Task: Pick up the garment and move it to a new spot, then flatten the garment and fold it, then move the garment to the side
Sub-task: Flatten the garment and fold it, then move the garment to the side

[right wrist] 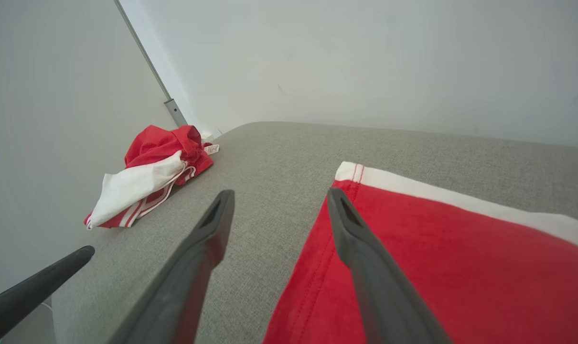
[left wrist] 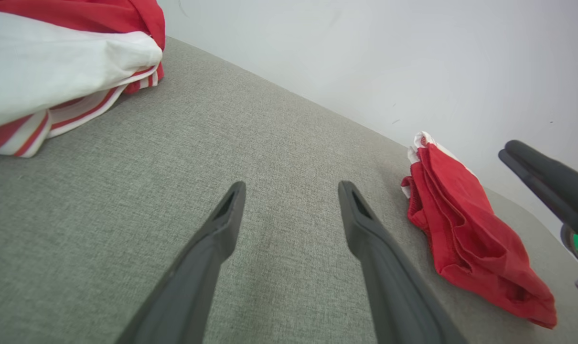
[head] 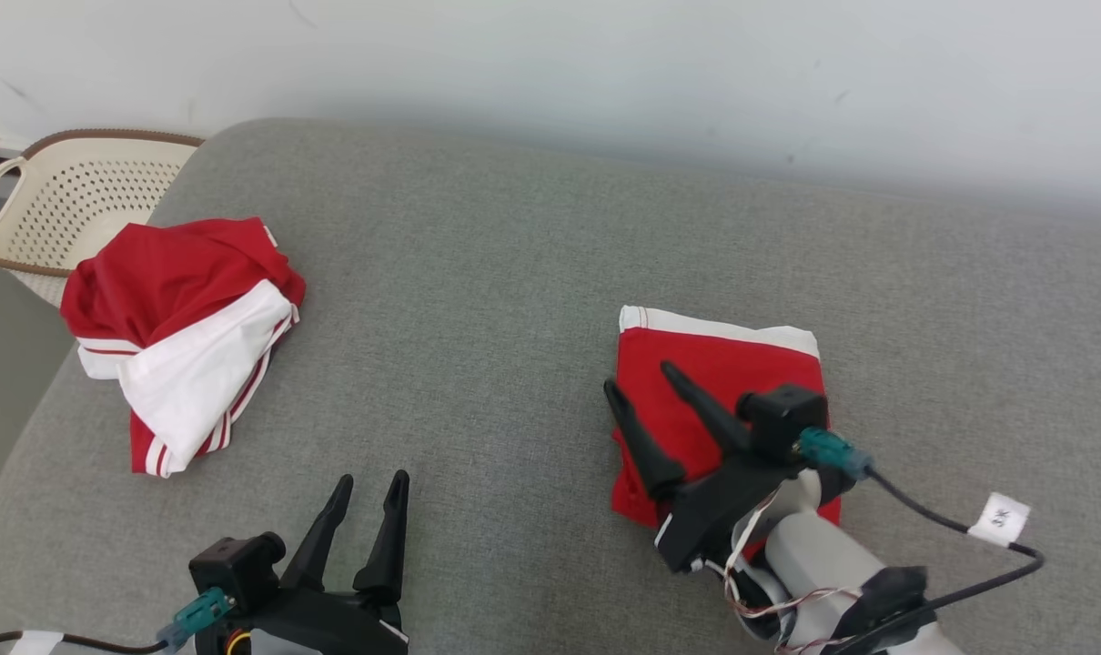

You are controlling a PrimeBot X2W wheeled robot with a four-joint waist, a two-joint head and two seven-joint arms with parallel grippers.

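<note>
The folded red garment (head: 714, 364) is lying flat on the right of the grey woven cushion (head: 478, 300), its white-banded edge facing the wall. The right claw (head: 641, 377) is hovering over it, spread wide and empty; the left claw (head: 373, 478) is gaping empty too.

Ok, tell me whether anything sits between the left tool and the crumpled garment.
Nothing visible does. The left tool is open over bare grey cushion. The crumpled garment lies apart from it, ahead and to its left, with just cushion between them. The basket is beyond the garment, not in the path.
</note>
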